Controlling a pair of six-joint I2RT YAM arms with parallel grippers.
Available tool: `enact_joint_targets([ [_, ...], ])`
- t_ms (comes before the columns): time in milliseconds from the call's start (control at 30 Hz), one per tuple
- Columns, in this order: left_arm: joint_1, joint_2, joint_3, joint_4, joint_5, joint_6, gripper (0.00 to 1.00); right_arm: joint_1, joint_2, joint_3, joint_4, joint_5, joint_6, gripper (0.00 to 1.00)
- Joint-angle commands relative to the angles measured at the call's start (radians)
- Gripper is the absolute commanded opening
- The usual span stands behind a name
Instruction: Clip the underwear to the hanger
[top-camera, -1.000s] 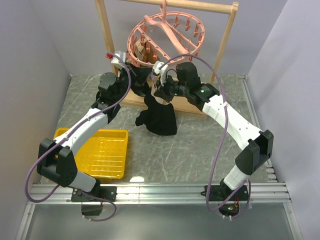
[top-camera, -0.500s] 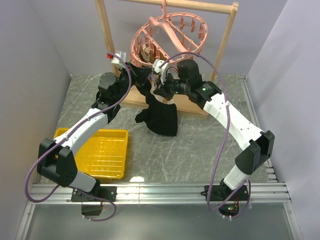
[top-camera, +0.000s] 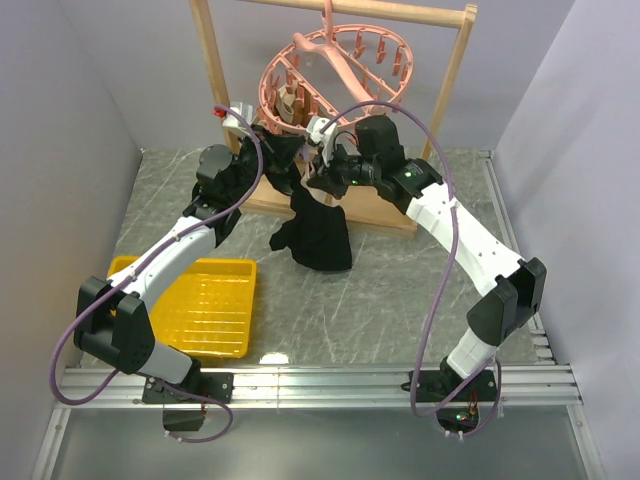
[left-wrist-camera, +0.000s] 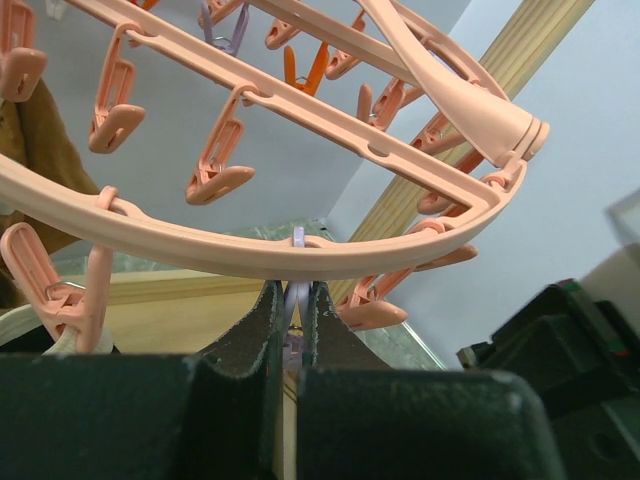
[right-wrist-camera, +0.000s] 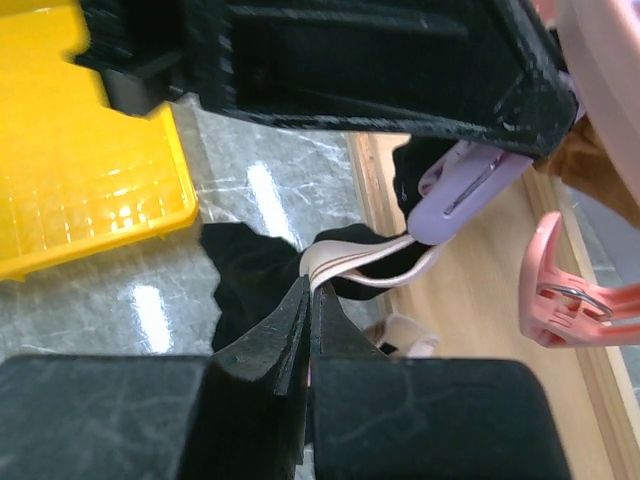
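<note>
The salmon-pink ring hanger (top-camera: 330, 72) hangs by its hook from the wooden rack. Its ring (left-wrist-camera: 250, 255) crosses the left wrist view, with several pegs dangling. My left gripper (top-camera: 272, 150) (left-wrist-camera: 293, 292) is shut on a lilac peg (left-wrist-camera: 296, 300) just under the ring. My right gripper (top-camera: 325, 170) (right-wrist-camera: 308, 288) is shut on the pale pink waistband (right-wrist-camera: 350, 262) of the black underwear (top-camera: 318, 235). The band runs up to the tip of the lilac peg (right-wrist-camera: 465, 185). Whether the peg grips it I cannot tell. The black fabric (right-wrist-camera: 250, 280) hangs free above the table.
The light wooden rack frame (top-camera: 455, 70) stands at the back, with its base board (right-wrist-camera: 480, 290) under the grippers. A yellow tray (top-camera: 215, 300) (right-wrist-camera: 80, 180) lies at the front left. A brown cloth (left-wrist-camera: 30, 130) hangs from pegs on the hanger's left side.
The hanger ring has tilted and shifted slightly up and right. My right gripper has risen a little toward the ring, lifting the underwear with it. The left arm has barely moved.
</note>
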Motion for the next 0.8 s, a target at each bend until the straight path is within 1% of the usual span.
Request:
enact_joint_targets([
  [0, -0.011, 0.009, 0.017, -0.039, 0.057, -0.006, 0.0, -0.018, 0.017, 0.052, 0.015, -0.029, 0.005, 0.0],
  [333, -0.012, 0.02, 0.02, -0.045, 0.071, -0.004, 0.0, -0.023, 0.035, 0.094, 0.006, -0.049, 0.015, 0.0],
  [767, -0.018, 0.012, 0.011, -0.054, 0.065, 0.011, 0.0, -0.025, 0.043, 0.12, 0.003, -0.039, 0.022, 0.0],
])
